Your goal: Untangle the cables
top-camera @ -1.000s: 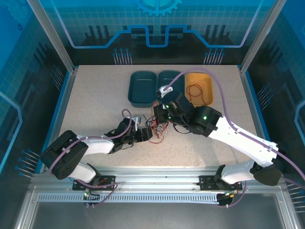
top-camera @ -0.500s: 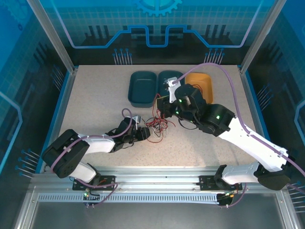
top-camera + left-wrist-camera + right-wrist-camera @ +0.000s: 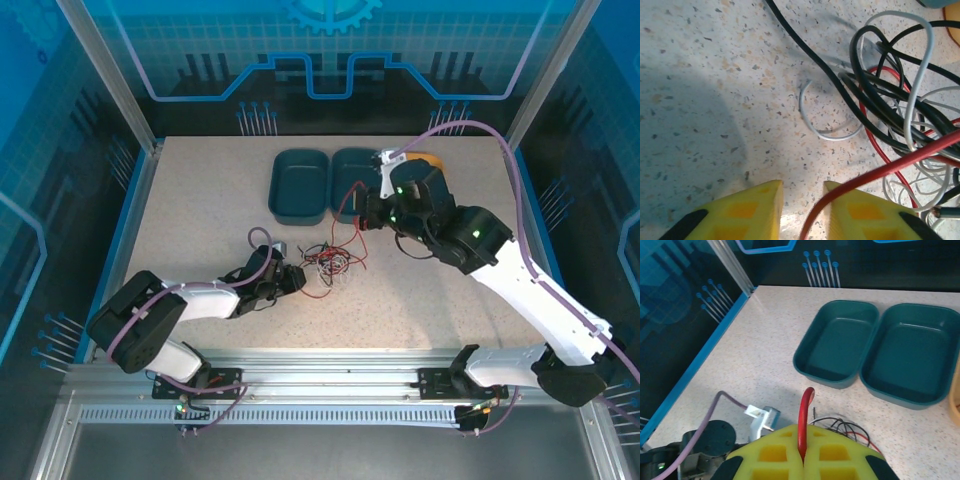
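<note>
Speckled tabletop (image 3: pixel 755 340), blue-lit cell walls (image 3: pixel 680 290) behind. Right wrist: caught right gripper (image 3: pixel 803 432) clenched on red cable (image 3: pixel 805 410), loop poking up past the tips; two teal trays (image 3: pixel 837 340) farther ahead. Left wrist: found left gripper (image 3: pixel 802 192) narrowly parted, red cable lying loose in the gap; black cable (image 3: pixel 805 47) and white cable (image 3: pixel 832 138) looped just ahead. Overhead adds both arms together: cable tangle (image 3: pixel 332 262) directly ahead of left gripper, well apart from raised right gripper, red strand bridging.
</note>
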Available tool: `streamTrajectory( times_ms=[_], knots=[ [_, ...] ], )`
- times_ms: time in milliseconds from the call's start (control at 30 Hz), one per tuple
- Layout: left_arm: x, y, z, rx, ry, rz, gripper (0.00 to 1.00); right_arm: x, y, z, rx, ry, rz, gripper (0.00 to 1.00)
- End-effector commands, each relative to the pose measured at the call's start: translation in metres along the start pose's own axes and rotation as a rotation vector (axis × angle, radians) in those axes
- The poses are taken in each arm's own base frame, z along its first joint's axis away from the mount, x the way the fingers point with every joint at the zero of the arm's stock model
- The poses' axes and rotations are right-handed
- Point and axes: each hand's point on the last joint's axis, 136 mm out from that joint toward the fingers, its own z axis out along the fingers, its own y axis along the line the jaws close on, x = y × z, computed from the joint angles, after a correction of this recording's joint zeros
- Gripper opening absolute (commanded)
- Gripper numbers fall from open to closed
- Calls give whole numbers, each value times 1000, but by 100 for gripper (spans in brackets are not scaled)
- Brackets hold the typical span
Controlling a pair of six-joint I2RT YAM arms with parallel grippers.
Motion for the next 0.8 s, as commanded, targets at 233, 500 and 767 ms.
streamTrajectory(
  times_ms=[233, 500, 767],
  knots=[
    [-7, 28, -15, -105, -51, -52, 6, -5, -35, -2, 118, 13, 24, 0],
    [-14, 46, -29, -172, -89, -57, 2, -12, -65, -20, 209, -11, 43, 0],
    [-19, 46, -38, -180, -112, -41, 3, -21, -80, -39, 250, -41, 50, 0]
  ],
)
